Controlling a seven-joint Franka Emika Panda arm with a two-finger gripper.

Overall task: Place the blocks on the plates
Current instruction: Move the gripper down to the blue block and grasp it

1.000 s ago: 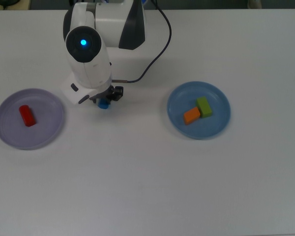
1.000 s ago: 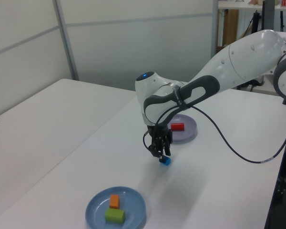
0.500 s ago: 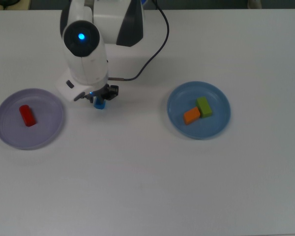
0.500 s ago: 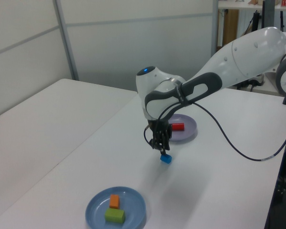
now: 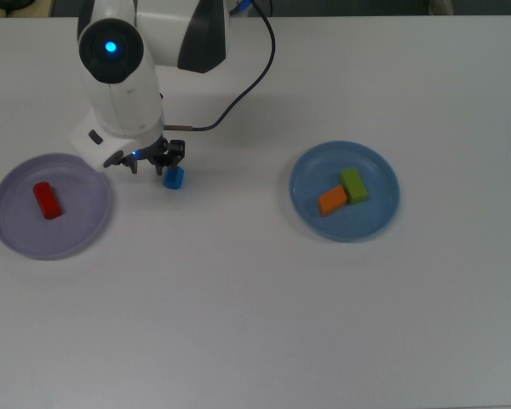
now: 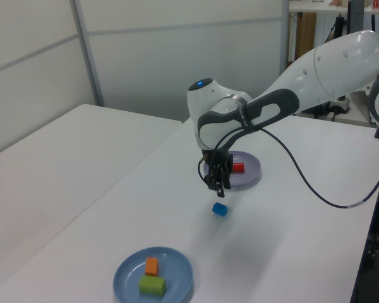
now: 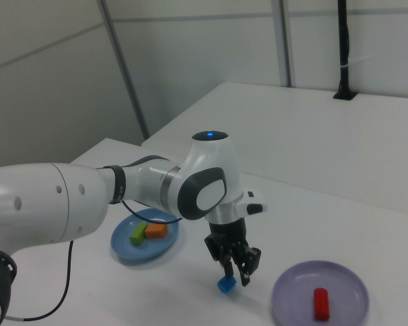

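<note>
So the blue block [image 5: 173,178] is sitting on the bare white table [image 5: 255,324], not on either plate. Taking the lavender plate [image 5: 85,234] as the landmark: in the top view the blue block is lying off the plate's right side, near it but clearly apart from the rim. In the left view [image 6: 220,209] it's sitting on the table in front of that plate, and in the right view [image 7: 225,284] it's off to the plate's left.

The lavender plate itself is holding just one thing, the red block [image 5: 47,200], which is lying flat on the plate's left half in the top view.

The gripper [image 6: 218,184] is hanging above the stretch between the blue block and the lavender plate, lifted off the table. It isn't carrying anything; the blue block is sitting by itself below and beside it. The fingers are spread partway apart.

Way over on the far side from the lavender plate, well apart, the blue plate [image 5: 379,217] is holding two pieces: the green block [image 5: 353,185] and the orange block [image 5: 331,201], touching each other near the plate's middle.

The white arm [image 5: 123,77] is reaching in from the table's far edge in the top view, with a black cable [image 5: 255,72] looping off it.
</note>
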